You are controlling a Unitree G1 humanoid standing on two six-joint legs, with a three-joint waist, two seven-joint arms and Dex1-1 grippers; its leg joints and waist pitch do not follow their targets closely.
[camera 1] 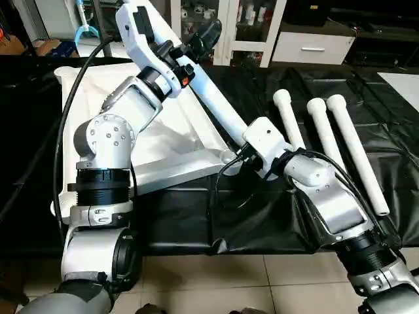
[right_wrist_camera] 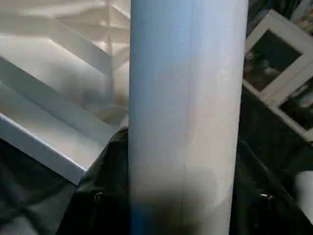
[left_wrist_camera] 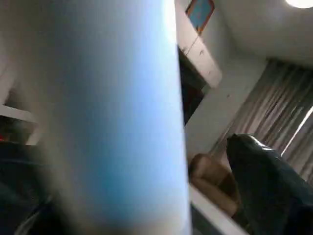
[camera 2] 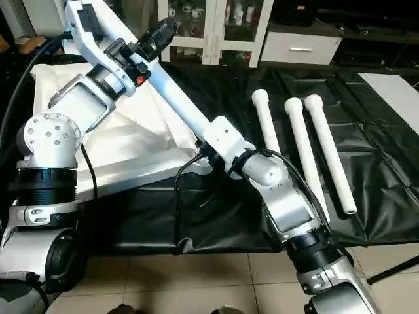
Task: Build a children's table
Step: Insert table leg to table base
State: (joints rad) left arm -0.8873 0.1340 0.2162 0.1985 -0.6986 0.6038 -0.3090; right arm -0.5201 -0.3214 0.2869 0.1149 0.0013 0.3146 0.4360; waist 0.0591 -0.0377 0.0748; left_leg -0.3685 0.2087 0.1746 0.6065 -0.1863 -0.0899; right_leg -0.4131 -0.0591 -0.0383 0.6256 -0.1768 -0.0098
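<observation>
On the black sheet (camera 1: 262, 222), three spare legs (camera 1: 357, 152) lie beside the tabletop (camera 1: 177, 147).

Head stereo looks down; wrists near leg (right_wrist_camera: 188, 112).

Support surface is a black sheet (camera 1: 262, 216), wrinkled and glossy, spread flat with its near edge ending over beige floor tiles (camera 1: 249, 281). Lying directly on the sheet: the white tabletop (camera 1: 177, 140), underside up, ribs and diagonal braces showing, on the robot's left half; its near edge runs at a slant, and one round corner socket (camera 1: 227, 156) sits at the near right corner. On the right half, three white tube legs (camera 2: 327, 150) lie flat side by side, roughly parallel, close together, rounded ends pointing away. Bare sheet between tabletop and legs. Another white flat panel (camera 1: 402, 85) sits at the far right edge.
</observation>
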